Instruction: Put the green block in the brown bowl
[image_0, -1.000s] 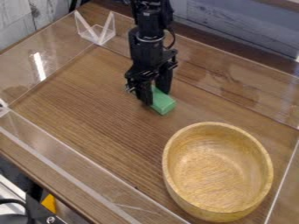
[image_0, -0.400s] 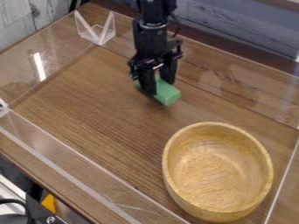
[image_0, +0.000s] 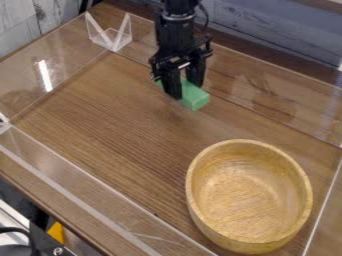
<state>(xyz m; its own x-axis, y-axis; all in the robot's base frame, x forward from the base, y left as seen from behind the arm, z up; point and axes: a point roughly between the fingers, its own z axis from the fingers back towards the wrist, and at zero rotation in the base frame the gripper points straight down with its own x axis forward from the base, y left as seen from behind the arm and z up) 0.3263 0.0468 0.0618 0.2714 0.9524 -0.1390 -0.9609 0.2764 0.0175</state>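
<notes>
Up it comes: the gripper has lifted the green block, clamped between its jaws, brown bowl next.

Gripper hangs over the table's upper middle, pointing down. Block sits between its fingers, poking out lower right, clear of the table. Bowl on the table at lower right, well apart from the block, nothing in it. Clear stand at upper left, behind and left of the gripper. Low clear wall runs along the table's near and left edges.
</notes>
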